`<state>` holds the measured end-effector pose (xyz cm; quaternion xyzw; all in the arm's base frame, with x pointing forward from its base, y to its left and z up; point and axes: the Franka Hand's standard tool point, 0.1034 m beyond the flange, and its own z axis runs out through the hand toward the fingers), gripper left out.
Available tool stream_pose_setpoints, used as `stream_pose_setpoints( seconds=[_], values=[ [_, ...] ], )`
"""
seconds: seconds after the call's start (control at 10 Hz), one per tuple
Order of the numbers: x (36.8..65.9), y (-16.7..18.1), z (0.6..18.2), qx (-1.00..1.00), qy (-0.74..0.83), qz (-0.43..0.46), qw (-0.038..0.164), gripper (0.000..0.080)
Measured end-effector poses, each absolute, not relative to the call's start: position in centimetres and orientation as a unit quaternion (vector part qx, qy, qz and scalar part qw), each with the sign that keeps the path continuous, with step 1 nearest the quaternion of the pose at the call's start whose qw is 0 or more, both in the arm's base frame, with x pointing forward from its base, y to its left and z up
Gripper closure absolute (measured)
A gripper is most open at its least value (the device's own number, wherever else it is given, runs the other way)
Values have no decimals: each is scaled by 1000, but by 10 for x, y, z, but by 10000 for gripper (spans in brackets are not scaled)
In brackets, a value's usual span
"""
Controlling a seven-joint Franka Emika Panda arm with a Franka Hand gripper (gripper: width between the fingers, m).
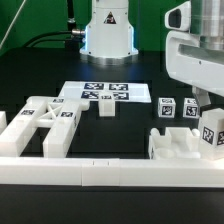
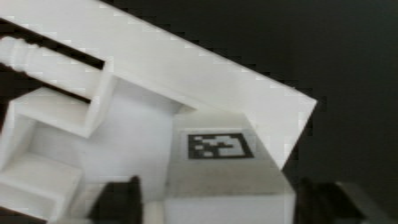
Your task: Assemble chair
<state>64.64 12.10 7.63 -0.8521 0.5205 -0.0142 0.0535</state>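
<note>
Gripper (image 1: 207, 112) at the exterior view's right, fingers (image 2: 118, 200) straddling a white blocky tagged chair part (image 2: 214, 175), can't tell if clamped or loose, X-braced frame (image 1: 45, 120) flat on the black table (image 1: 125, 135) at the exterior view's left.

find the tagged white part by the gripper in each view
Exterior view: the tagged white part sits at the exterior view's right edge, just below the gripper.
Wrist view: the same part lies between the two fingers, close to the camera.
Shared landmark: the square tag on that part.
</note>
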Motion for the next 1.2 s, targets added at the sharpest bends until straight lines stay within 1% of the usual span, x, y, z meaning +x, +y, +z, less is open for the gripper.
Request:
stream_pose_setpoints(
  seconds=[0.1,0.2,0.3,0.5,0.8,1.1,1.2],
  values=[
    [646,121,76,-858,510,-13,53,266],
    [646,121,76,-866,496,-14,53,169],
    [646,121,76,-895,443,-17,52,155],
    [646,120,75,-924,379,-20,50,150],
    [648,120,77,-973,224,-25,38,150],
    [652,121,81,-996,84,-29,22,150],
    [652,121,82,-999,28,-31,11,150]
  ],
)
